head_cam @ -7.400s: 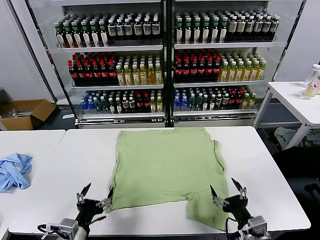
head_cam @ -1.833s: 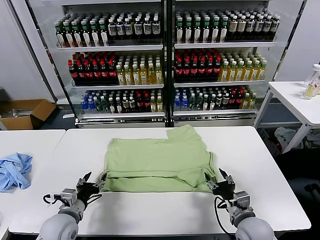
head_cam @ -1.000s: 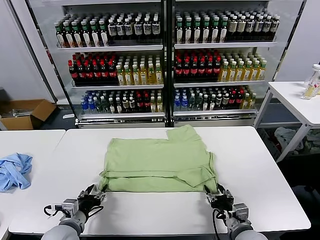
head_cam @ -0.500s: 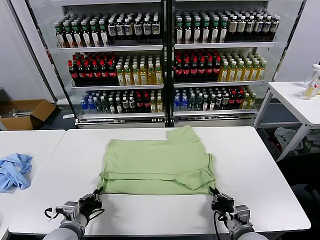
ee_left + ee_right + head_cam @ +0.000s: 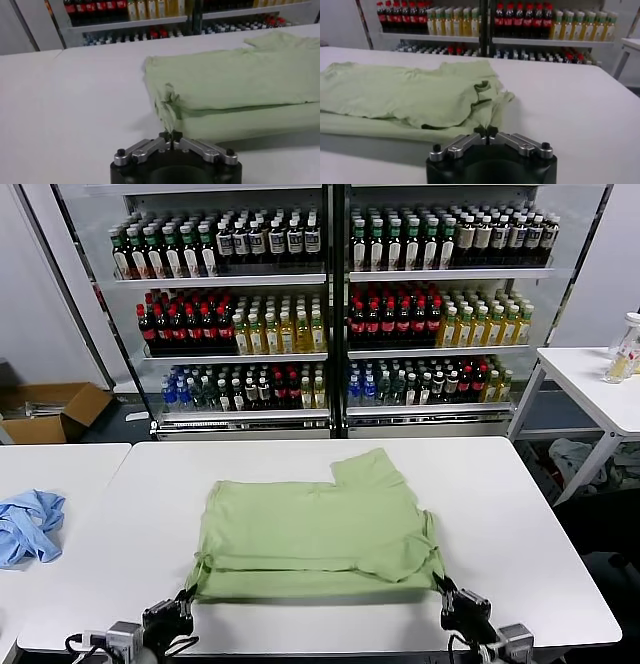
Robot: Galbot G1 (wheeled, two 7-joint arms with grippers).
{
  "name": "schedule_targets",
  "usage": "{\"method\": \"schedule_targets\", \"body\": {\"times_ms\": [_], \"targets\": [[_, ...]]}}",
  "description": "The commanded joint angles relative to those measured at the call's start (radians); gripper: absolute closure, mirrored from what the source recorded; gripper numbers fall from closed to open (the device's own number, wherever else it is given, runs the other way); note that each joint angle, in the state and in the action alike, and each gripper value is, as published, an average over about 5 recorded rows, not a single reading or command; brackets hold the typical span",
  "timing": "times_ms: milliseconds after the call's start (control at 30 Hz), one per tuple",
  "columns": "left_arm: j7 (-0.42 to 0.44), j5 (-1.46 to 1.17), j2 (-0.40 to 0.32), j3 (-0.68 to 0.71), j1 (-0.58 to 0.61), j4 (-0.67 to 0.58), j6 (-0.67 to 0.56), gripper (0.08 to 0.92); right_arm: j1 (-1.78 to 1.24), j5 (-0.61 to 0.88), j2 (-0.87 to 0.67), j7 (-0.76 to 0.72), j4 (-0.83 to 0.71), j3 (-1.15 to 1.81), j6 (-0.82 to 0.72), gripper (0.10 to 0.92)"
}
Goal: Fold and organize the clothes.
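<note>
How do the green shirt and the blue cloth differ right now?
The green shirt lies folded flat on the middle table; the blue cloth sits crumpled on the left table. The left gripper and right gripper pinch the shirt's near corners; nothing touches the cloth. The shirt looks bigger. Both are soft fabric.

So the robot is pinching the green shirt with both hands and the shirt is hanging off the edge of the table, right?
Not quite. Both grippers, left and right, do pinch the green shirt, but it isn't hanging off the edge. The head view shows it lying folded flat on top of the white table, with bare tabletop in front of it.
</note>
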Motion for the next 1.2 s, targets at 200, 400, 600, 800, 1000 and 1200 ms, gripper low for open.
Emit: {"method": "schedule_targets", "body": {"times_ms": [200,400,600,800,1000,1200], "targets": [[0.022,0.065,0.0,-0.019,0.108,-0.058,0.015,0.873,-0.104,-0.067,0.007,0.014,0.047,0.018,0.008,0.841],[0.012,0.064,-0.007,-0.037,0.099,-0.125,0.039,0.701,-0.095,-0.074,0.001,0.008,0.076,0.049,0.009,0.677],[0.004,0.022,-0.005,-0.092,0.048,-0.227,0.055,0.528,-0.016,-0.033,-0.006,0.012,0.152,0.107,-0.003,0.504],[0.044,-0.049,0.034,-0.064,-0.17,-0.123,0.032,0.355,0.266,0.044,-0.006,0.032,0.052,0.041,-0.083,0.331],[0.09,-0.091,0.064,0.013,-0.385,0.092,0.029,0.202,0.596,0.104,-0.001,0.051,-0.156,-0.106,-0.166,0.211],[0.131,-0.112,0.088,0.085,-0.57,0.273,0.03,0.178,0.836,0.131,0.032,0.062,-0.379,-0.234,-0.199,0.203]]}}
